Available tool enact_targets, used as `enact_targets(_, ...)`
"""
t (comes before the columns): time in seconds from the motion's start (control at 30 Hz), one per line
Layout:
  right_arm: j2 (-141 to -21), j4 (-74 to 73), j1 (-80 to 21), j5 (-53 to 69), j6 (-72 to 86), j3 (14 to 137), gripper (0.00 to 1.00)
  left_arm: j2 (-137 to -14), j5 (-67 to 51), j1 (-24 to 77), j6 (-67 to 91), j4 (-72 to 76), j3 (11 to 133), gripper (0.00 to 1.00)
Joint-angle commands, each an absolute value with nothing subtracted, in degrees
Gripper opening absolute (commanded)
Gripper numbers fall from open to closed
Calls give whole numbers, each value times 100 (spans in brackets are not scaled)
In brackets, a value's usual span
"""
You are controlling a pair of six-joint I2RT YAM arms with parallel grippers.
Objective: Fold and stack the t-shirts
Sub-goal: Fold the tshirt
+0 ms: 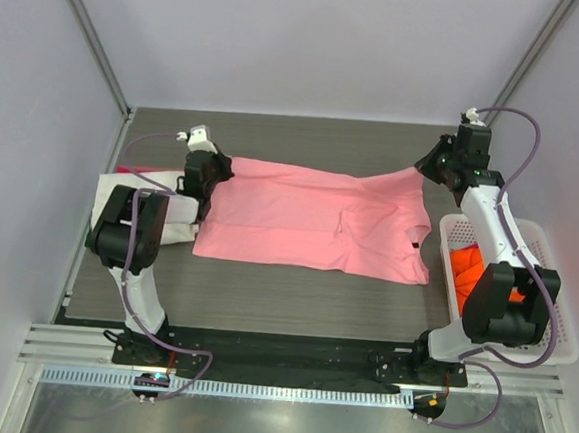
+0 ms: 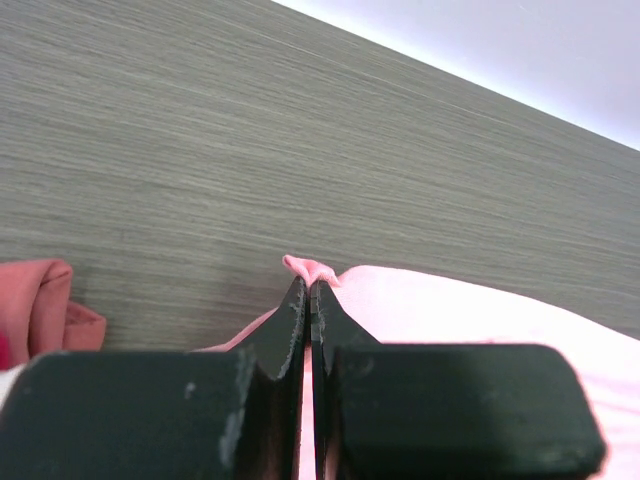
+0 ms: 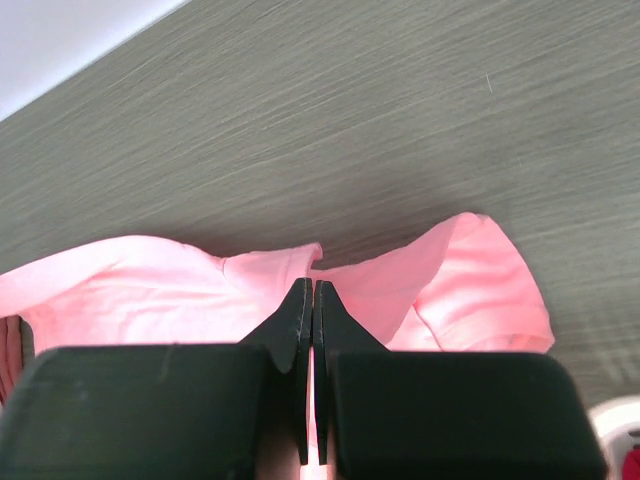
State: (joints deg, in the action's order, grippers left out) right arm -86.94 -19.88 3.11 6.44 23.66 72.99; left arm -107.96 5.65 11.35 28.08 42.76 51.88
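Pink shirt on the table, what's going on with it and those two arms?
Each arm is pinching the pink t-shirt along its far edge. The left gripper is shut on the far left corner, the right gripper on the far right one. The shirt lies spread out on the table, not yet folded. An orange shirt sits in the white basket.

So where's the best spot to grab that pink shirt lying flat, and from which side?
Probably at its two far-edge corners, coming down from above. The pink shirt lies spread flat, hem left and neck right, so only its edges offer cloth to pinch. The left gripper and right gripper are shut on those spots.
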Motion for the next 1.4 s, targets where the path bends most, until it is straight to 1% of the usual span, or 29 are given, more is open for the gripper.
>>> enact_targets(0.0, -8175, -2030, 299, 501, 2206, 7181, 1, -10380, 492, 1143, 2751, 4860, 4958, 0)
enact_targets(0.23, -7753, -2153, 299, 676, 2250, 6935, 1, -10081, 624, 1143, 2725, 4667, 4659, 0)
enact_targets(0.5, -7401, -2197, 299, 844, 2294, 6320, 1, -9905, 536, 1143, 2777, 4676, 4404, 0)
enact_targets(0.97, -6601, -2145, 299, 616, 2487, 5221, 1, -9414, 694, 1072, 3111, 4693, 3867, 0)
enact_targets(1.23, -5986, -2136, 299, 422, 2829, 4344, 1, -9220, 703, 1055, 3278, 4307, 3674, 0)
enact_targets(1.37, -5548, -1960, 299, 431, 3198, 3807, 2, -9141, 703, 1055, 3427, 4447, 3385, 0)
